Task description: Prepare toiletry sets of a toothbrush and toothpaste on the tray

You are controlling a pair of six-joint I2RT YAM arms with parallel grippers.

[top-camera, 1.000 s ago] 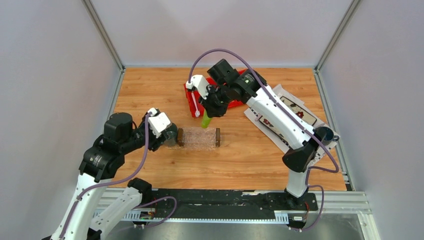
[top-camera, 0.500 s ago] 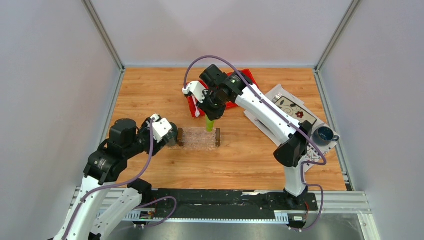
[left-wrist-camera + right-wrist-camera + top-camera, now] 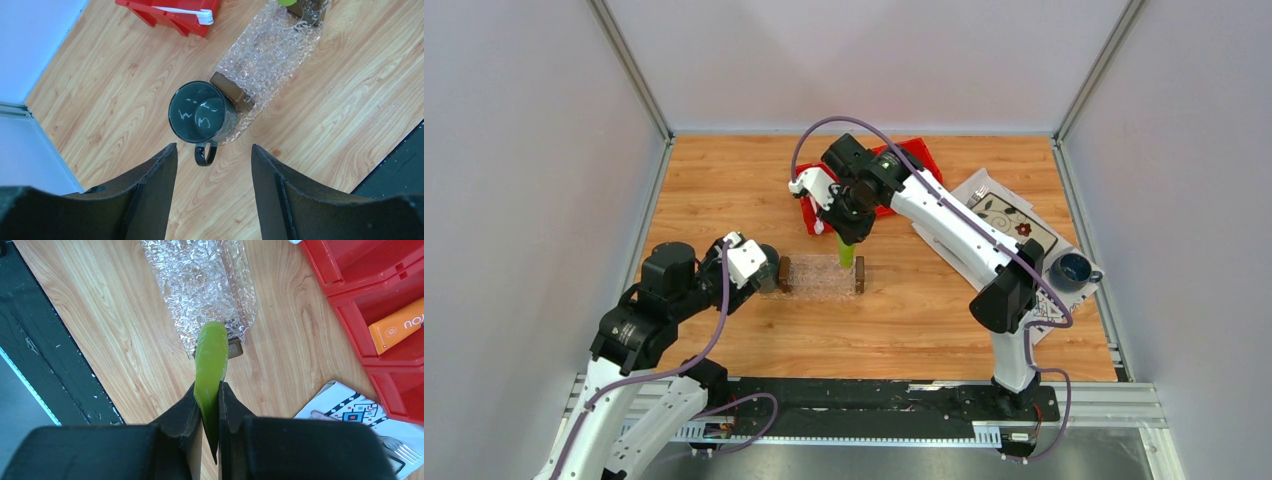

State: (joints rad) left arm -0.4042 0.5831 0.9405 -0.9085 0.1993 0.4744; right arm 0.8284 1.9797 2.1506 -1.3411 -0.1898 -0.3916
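Observation:
My right gripper [image 3: 210,390] is shut on the flat tail of the lime green toothpaste [image 3: 211,352]. The tube hangs nozzle down over the right-hand brown handle of the clear tray [image 3: 200,275]; from above, the right gripper [image 3: 849,240] sits over that end of the tray [image 3: 819,280]. The orange toothpaste [image 3: 397,329] lies in a compartment of the red bin [image 3: 370,280]. The white toothbrush [image 3: 182,10] lies across the bin's edge. My left gripper [image 3: 214,146] hangs open and empty above the wood, just left of the tray [image 3: 270,50].
A dark grey-green mug [image 3: 200,112] stands against the tray's left handle, right under my left fingers. A patterned cloth [image 3: 994,215] with cutlery lies at the right, and a second mug [image 3: 1072,268] stands at its near corner. Grey walls close in the table.
My right arm has lowered the green toothpaste over the tray's right end. The left arm has drawn in slightly, its jaws still open.

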